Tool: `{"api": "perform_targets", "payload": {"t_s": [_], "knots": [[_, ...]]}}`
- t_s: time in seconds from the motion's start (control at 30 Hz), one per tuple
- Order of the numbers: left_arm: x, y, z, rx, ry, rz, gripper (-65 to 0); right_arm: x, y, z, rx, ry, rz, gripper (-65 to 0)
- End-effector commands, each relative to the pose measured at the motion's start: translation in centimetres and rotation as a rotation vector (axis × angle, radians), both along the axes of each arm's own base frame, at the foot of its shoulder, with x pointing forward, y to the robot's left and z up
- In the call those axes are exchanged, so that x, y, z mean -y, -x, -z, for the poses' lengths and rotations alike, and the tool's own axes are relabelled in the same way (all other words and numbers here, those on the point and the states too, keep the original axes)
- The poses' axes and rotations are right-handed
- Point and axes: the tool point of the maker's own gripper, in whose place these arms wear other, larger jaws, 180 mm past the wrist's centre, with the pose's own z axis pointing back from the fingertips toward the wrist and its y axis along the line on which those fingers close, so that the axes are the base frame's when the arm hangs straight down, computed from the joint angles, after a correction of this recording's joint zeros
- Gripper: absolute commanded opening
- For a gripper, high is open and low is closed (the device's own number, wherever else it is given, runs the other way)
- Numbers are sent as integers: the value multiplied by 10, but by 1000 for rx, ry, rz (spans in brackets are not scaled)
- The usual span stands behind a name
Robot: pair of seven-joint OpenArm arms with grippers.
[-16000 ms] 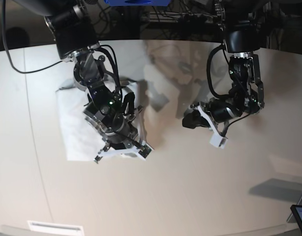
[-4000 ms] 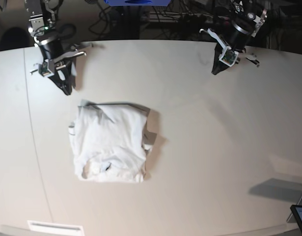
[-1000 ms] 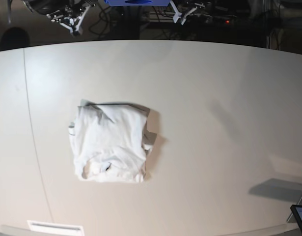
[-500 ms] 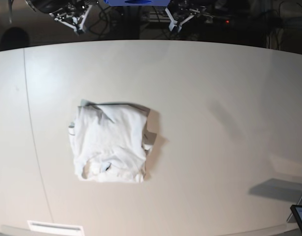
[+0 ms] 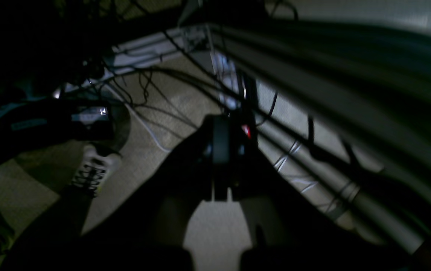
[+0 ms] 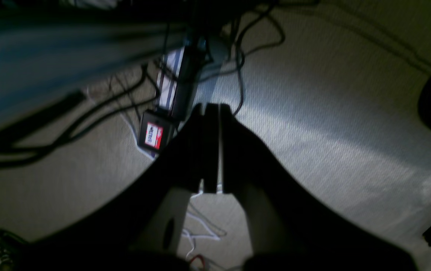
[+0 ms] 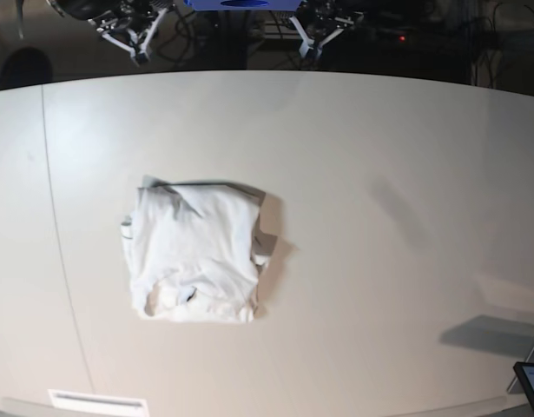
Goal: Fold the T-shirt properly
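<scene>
The white T-shirt (image 7: 195,252) lies folded into a rough, wrinkled square on the left half of the off-white table (image 7: 379,217), with nothing touching it. Both arms are drawn back beyond the table's far edge. My right gripper (image 7: 138,52) shows at the top left and my left gripper (image 7: 311,49) at the top middle, both far from the cloth. In the right wrist view my right gripper (image 6: 210,110) is shut and holds nothing, over carpet. In the left wrist view my left gripper (image 5: 221,124) is also shut and bare, over cables.
A seam line (image 7: 58,243) runs down the tabletop's left side. A dark device corner (image 7: 531,382) sits at the bottom right edge. Cables (image 7: 206,35) and dark equipment lie behind the far edge. Carpet (image 6: 332,113) and a power brick (image 6: 152,135) lie below the right wrist.
Both grippers moved far back, to behind the table's far edge. The T-shirt has not moved.
</scene>
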Motion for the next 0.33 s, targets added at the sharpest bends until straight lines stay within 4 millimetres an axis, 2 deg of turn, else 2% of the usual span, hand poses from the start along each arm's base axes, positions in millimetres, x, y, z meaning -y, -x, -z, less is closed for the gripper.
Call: {"api": "perform_targets", "payload": {"t_s": [0.0, 0.3], "knots": [[0, -2, 0, 9, 2, 0, -650, 5, 1, -1, 4, 2, -2, -634], [2, -2, 0, 9, 5, -4, -650, 4, 3, -1, 1, 2, -4, -634]]}}
